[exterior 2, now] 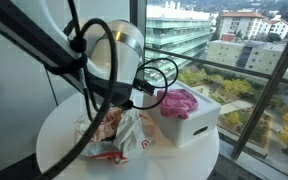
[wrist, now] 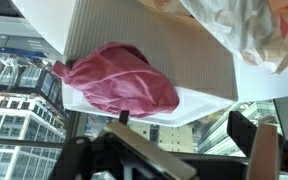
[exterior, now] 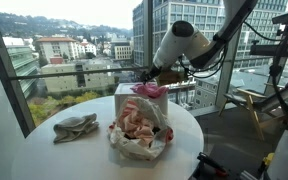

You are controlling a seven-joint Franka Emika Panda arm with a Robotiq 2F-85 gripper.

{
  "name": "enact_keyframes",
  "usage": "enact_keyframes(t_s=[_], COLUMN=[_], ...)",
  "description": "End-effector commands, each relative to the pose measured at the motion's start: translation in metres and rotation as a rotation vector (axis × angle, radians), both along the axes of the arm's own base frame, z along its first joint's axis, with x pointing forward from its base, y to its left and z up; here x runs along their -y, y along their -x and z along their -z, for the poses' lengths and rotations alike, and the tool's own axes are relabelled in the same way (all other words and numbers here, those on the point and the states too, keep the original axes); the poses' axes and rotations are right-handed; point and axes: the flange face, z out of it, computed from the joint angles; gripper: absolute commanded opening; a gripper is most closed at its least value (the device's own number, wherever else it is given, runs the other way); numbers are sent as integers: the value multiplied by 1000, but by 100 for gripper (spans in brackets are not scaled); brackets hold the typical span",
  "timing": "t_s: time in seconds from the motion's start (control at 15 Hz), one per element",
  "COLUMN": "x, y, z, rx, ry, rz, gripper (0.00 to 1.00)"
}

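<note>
Gripper (wrist: 184, 124) w/ jaws fully apart, nothing held, hovers just above crumpled pink fabric cloth (wrist: 119, 80), which lies atop white rectangular box (exterior: 132, 106) on round white table (exterior: 44, 152), adj. to crinkled plastic bag (exterior: 136, 130).

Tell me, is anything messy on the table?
A pink cloth lies bunched on top of the white box. A grey cloth sits crumpled on the table. Nothing looks spilled or broken.

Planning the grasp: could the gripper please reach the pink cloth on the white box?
Probably yes: the open gripper hangs close above the pink cloth, which lies uncovered on the white box.
</note>
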Motion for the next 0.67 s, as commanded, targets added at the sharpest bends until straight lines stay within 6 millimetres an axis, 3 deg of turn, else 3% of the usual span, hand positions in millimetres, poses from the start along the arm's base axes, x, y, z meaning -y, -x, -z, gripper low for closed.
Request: enact_keyframes(t_s=[0.0,0.6], x=[24,67], y=[-29,-103], z=[-1,29], rx=[-1,-72], ry=[26,-19], rz=[84,166], gripper=[100,100])
